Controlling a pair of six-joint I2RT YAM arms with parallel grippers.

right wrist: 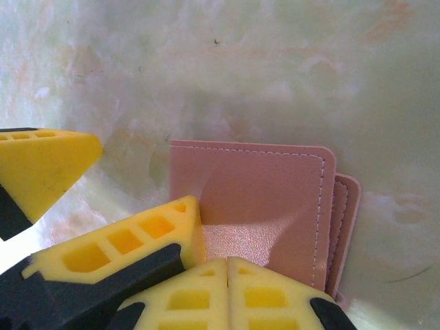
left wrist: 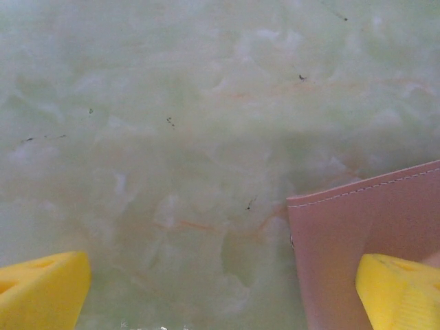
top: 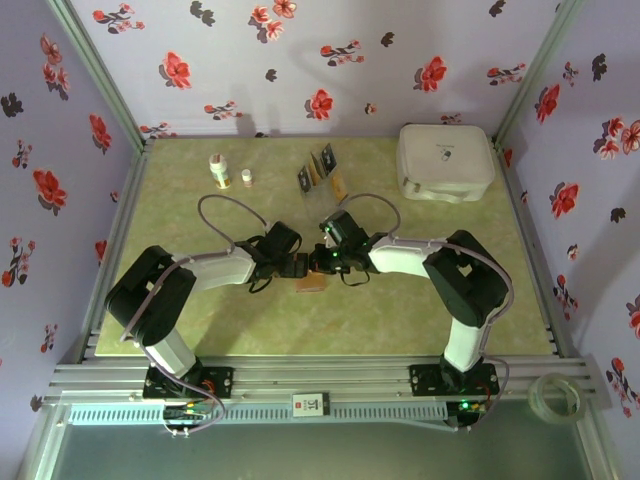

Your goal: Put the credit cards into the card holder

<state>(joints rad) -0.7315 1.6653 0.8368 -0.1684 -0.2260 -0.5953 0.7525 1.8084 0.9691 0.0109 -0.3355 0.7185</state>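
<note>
Wallet (right wrist: 261,199) flat at centre of table (top: 200,310). Left gripper (left wrist: 220,282) fingers wide apart, straddling its 9 o'clock edge. Right gripper (right wrist: 227,265) fingers together at its edge. Cards (top: 322,172) well apart, 12 o'clock.

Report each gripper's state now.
Left gripper: open, one finger over the card holder.
Right gripper: shut, fingers together at the card holder.

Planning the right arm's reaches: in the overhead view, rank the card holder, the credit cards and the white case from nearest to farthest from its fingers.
1. card holder, table centre, closest.
2. credit cards, farther back, near the middle.
3. white case, back right corner.
</note>
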